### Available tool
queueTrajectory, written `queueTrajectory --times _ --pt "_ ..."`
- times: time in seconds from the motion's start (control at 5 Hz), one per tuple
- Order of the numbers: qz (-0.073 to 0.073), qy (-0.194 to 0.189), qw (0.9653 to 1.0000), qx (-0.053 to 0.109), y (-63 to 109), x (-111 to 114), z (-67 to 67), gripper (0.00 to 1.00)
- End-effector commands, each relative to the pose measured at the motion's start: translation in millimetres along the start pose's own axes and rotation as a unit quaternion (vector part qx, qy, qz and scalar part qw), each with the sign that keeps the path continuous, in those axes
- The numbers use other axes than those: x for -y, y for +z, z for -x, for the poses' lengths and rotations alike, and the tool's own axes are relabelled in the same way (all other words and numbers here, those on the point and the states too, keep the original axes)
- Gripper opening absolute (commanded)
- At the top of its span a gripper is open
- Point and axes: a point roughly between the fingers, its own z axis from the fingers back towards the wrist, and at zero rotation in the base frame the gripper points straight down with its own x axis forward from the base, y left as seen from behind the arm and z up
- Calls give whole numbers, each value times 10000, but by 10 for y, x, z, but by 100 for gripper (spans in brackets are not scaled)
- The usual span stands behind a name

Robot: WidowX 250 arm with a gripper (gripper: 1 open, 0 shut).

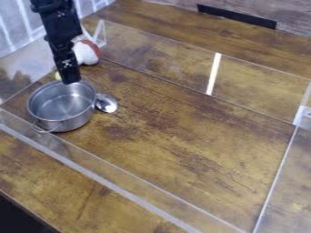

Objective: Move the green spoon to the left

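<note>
My dark gripper [69,76] points straight down just behind the far rim of the round steel pot [61,106] at the left of the wooden table. Its jaws stand open and I see nothing between them. The green spoon is mostly hidden: a small yellow-green end shows just left of the gripper tip. A small grey rounded piece [105,104] lies on the table touching the pot's right side; I cannot tell what it is.
A white and red object [87,47] sits behind the gripper by a clear plastic panel [100,33]. Low clear strips [109,187] frame the wooden work area. A black bar [237,15] lies at the far edge.
</note>
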Motion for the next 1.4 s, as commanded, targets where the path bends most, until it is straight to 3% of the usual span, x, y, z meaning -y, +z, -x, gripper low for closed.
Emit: queueTrajectory --times 0.0,0.6,0.8,1.2 --pt "-271 113 9993 223 169 -175 5 100" --pt "-190 269 9987 395 85 -342 47 100" --pt "-154 267 9987 409 67 -362 -68 0" --pt "-9 204 9988 441 8 -320 -294 0"
